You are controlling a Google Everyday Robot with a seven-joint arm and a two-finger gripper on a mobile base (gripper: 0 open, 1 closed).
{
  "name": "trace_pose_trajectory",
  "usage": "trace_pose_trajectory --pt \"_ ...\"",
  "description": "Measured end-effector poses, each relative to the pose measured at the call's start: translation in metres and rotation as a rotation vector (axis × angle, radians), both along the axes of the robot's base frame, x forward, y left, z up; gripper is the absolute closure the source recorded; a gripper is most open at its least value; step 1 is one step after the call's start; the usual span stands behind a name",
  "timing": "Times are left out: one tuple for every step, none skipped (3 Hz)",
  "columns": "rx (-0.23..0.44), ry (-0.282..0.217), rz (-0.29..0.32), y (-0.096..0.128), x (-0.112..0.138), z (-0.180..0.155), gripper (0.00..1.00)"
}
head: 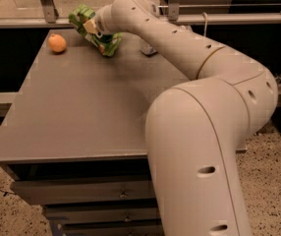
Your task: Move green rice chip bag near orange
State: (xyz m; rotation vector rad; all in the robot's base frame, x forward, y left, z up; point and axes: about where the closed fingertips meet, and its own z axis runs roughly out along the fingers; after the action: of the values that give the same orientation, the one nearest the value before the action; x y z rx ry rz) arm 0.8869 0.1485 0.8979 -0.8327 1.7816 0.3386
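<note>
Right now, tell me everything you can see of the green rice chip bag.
The green rice chip bag is a crumpled, crinkly packet, light green with darker green patches, seemingly thin plastic or foil. It is tilted over the far part of the table, its upper end leaning left toward the orange, which lies apart from it. The gripper is opening around its middle, hiding part of it. Whether its lower end touches the tabletop is unclear.
</note>
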Motion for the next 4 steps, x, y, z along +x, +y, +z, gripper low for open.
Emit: trace_pose_trajectory --pt "0.009 0.021 -0.009 0.001 0.001 -0.008 0.45" --pt "0.011 0.035 0.001 0.007 0.002 -0.014 0.23" --pt "0.011 0.041 0.009 0.011 0.002 -0.016 0.01" --pt "0.015 0.045 0.021 0.015 0.001 -0.018 0.00"
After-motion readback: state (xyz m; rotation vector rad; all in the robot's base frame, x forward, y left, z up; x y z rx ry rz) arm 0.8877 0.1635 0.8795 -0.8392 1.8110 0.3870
